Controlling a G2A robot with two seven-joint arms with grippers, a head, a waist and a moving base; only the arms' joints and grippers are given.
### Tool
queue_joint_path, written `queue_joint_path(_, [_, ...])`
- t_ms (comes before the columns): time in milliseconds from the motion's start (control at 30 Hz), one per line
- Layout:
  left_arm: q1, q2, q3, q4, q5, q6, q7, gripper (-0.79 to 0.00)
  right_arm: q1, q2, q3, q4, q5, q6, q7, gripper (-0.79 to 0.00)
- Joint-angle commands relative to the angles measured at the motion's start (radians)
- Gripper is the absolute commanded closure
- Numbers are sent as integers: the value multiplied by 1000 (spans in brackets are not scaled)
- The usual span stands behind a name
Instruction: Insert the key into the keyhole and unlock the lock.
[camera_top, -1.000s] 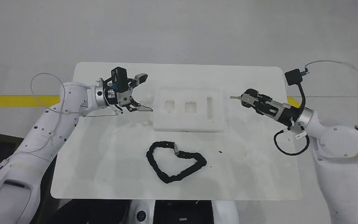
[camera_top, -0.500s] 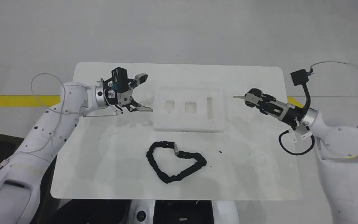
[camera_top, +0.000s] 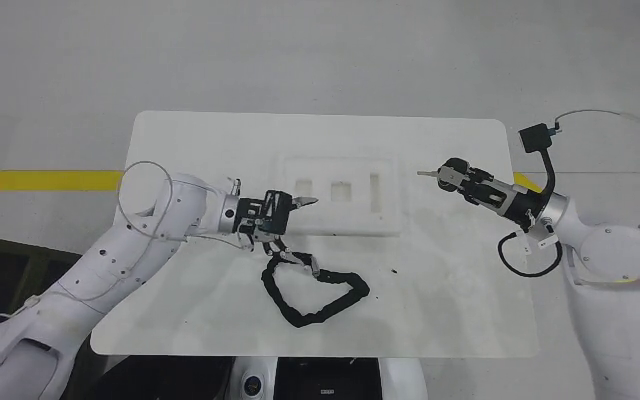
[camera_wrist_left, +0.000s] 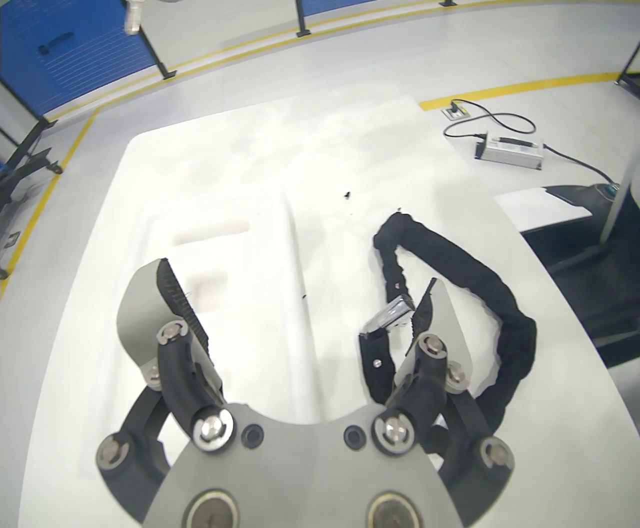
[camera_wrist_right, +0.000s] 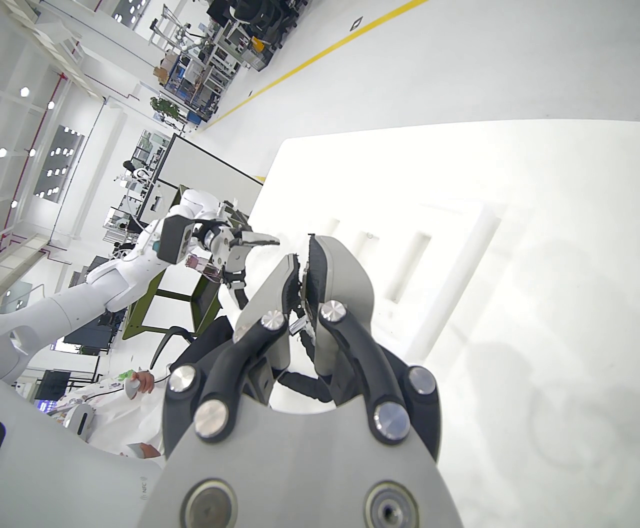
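Left hand (camera_top: 297, 227) (camera_wrist_left: 295, 275): positioned over the left-centre area of the desk (camera_top: 450, 300), at the near-left corner of the foam tray (camera_top: 340, 218). Its fingers are spread wide and hold nothing. One finger (camera_top: 308, 203) lies over the left part of the tray. The other finger (camera_wrist_left: 434, 307) sits just beside the lock body (camera_wrist_left: 387, 315); contact between the two cannot be determined.

Chain lock (camera_top: 315, 290) (camera_wrist_left: 500, 300): a chain in a black fabric sleeve, lying on the desk as a closed loop, near of the foam tray and slightly left of desk centre. The silver lock body (camera_top: 313, 266) is at the middle of the far side of the loop. The keyhole cannot be made out.

Foam tray: a white block with three recesses, located at desk centre, far of the chain lock.

Speck (camera_top: 397, 270) (camera_wrist_left: 346, 194): a small dark particle on the desk, just right of the loop.

Key (camera_top: 424, 173): held off the desk to the right of the foam tray, with its metal shaft pointing left. It is well apart from the chain lock.

Right hand (camera_top: 440, 172) (camera_wrist_right: 300, 265): located over the right part of the desk. Its fingers are closed narrow, pads nearly together, clamping the key at the tips.
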Motion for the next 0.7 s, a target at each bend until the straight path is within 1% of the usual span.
queue_joint_path(0, [-20,5,46,3,31,0,27,-785,0,0,0,0,0,0,0,0])
queue_joint_path(133, [-74,16,150,10,123,0,86,-785,0,0,0,0,0,0,0,0])
queue_joint_path(267, [-145,25,245,23,193,0,164,-785,0,0,0,0,0,0,0,0])
queue_joint_path(367, [-200,28,318,38,257,0,201,-785,0,0,0,0,0,0,0,0])
queue_joint_path(667, [-200,28,318,38,257,0,201,-785,0,0,0,0,0,0,0,0])
